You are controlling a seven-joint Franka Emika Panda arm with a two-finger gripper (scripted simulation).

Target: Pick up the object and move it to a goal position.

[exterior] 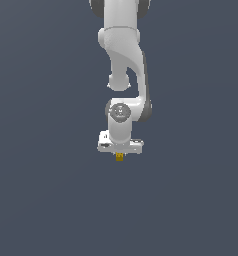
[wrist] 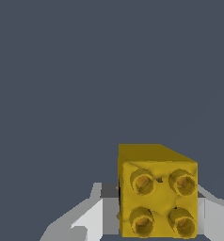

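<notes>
Gripper (exterior: 119, 152) is clamped on the little yellow studded block (exterior: 119, 157), which pokes out just below the white hand; wrist view shows its four round studs (wrist: 158, 200) up close.

There are no words, numbers or signs to read anywhere. The small yellow-gold block (wrist: 157, 197) has four round bumps on one face, but no letters. The white robot arm (exterior: 122, 60) has a round grey mark above the block, too blurry to read.
</notes>
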